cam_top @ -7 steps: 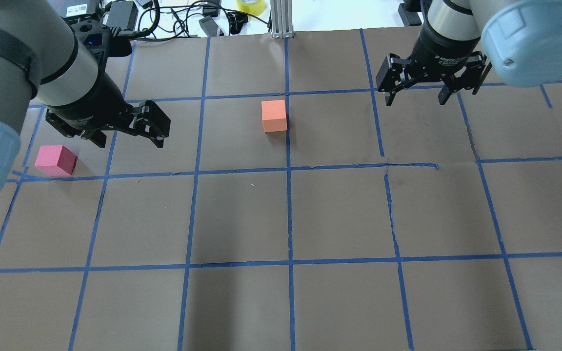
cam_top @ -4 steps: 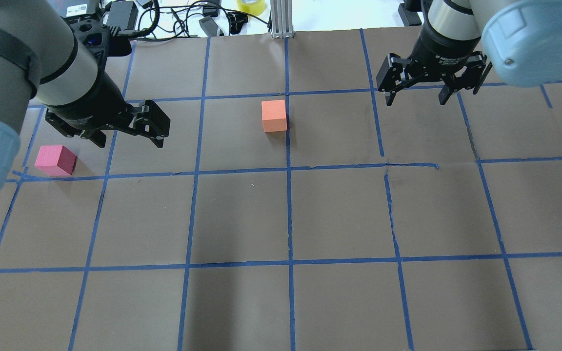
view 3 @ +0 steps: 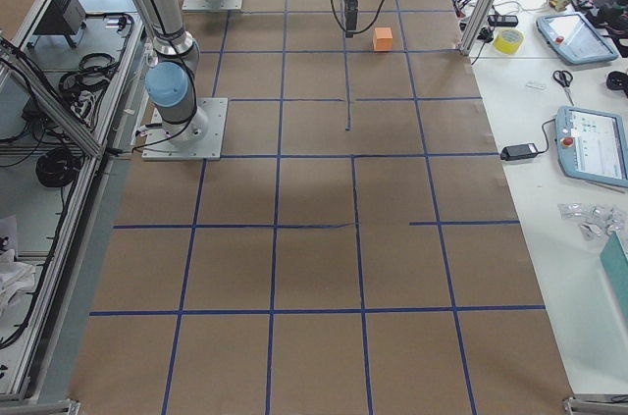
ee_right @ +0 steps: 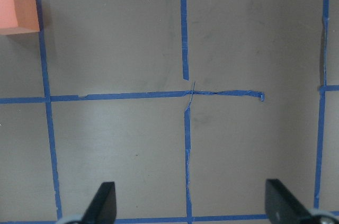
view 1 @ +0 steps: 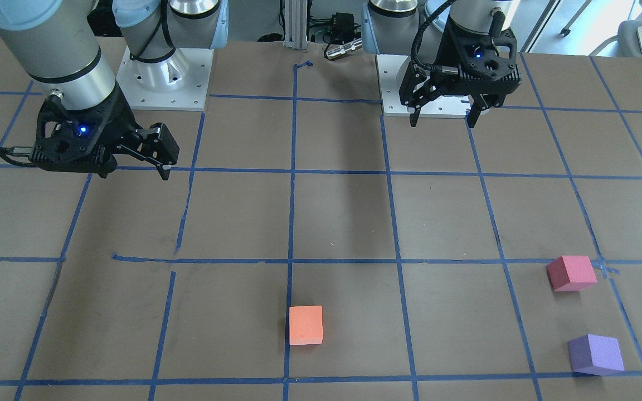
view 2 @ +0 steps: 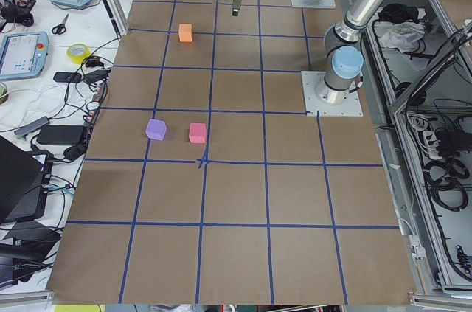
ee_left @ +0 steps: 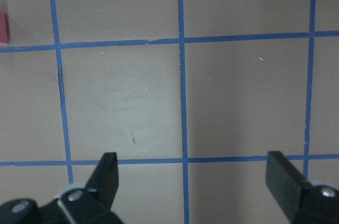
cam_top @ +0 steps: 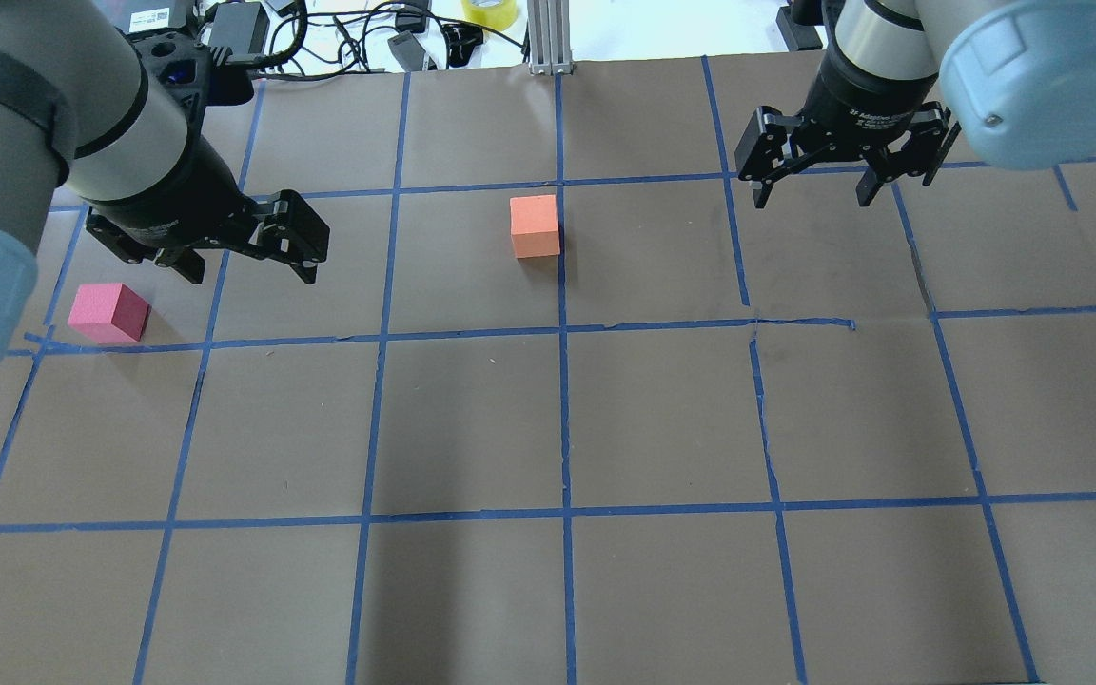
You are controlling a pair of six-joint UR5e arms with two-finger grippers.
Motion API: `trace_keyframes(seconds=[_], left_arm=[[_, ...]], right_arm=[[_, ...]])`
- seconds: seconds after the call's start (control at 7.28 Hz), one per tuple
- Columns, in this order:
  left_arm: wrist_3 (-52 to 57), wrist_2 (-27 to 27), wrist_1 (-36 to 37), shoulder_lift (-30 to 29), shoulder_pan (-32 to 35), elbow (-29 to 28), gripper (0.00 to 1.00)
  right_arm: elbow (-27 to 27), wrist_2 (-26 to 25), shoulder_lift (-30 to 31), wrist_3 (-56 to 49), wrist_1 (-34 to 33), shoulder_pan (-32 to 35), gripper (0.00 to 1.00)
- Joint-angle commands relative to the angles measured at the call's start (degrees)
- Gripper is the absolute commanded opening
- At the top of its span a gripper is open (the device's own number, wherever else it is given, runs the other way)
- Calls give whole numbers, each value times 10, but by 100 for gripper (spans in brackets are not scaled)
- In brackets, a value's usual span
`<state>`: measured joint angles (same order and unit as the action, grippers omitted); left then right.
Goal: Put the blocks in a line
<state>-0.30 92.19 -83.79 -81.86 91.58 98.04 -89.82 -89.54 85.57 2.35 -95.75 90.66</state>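
The orange block [cam_top: 535, 225] sits near the middle of the far table half, and also shows in the front view [view 1: 305, 324]. The pinkish-red block [cam_top: 108, 312] lies at the left, just left of and below my left gripper [cam_top: 248, 266]. The purple block [view 1: 596, 354] lies beyond the pinkish-red one [view 1: 571, 273]. In the overhead view my left arm hides it. My left gripper [ee_left: 196, 181] is open and empty above bare paper. My right gripper [cam_top: 812, 195] is open and empty, hovering to the right of the orange block [ee_right: 18, 9].
Brown paper with a blue tape grid [cam_top: 562, 328] covers the table. A metal post [cam_top: 548, 38], cables and a yellow tape roll [cam_top: 489, 11] sit at the far edge. The arm base plates [view 1: 165, 78] stand on the robot's side.
My left gripper has drifted slightly toward the far edge of the table. My right gripper and the blocks have not visibly moved.
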Motion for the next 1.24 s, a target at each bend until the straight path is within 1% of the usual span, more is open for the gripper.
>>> trace_keyframes(seconds=[0.0, 0.27, 0.41, 0.55, 0.69, 0.82, 0.96, 1.1], left_arm=[[1, -9, 61, -42, -3, -20, 100], [2, -46, 70, -101, 4, -62, 100], [-2, -58, 96, -141, 22, -65, 100], [-11, -67, 166, -189, 41, -65, 100], [-42, -68, 213, -241, 64, -76, 100], [-78, -67, 234, -288, 92, -106, 100], [-95, -67, 235, -334, 107, -147, 100], [-107, -67, 235, -371, 118, -175, 100]], right_arm=[[0, 1, 0, -1, -3, 1, 100], [0, 2, 0, -1, -6, 1, 100], [1, 0, 0, -1, -4, 1, 100], [0, 0, 1, -1, -4, 1, 100], [0, 0, 1, -1, -4, 0, 100], [0, 0, 1, -1, -5, 1, 100], [0, -2, 1, -1, -1, 0, 100], [0, -1, 1, -1, -1, 1, 100]])
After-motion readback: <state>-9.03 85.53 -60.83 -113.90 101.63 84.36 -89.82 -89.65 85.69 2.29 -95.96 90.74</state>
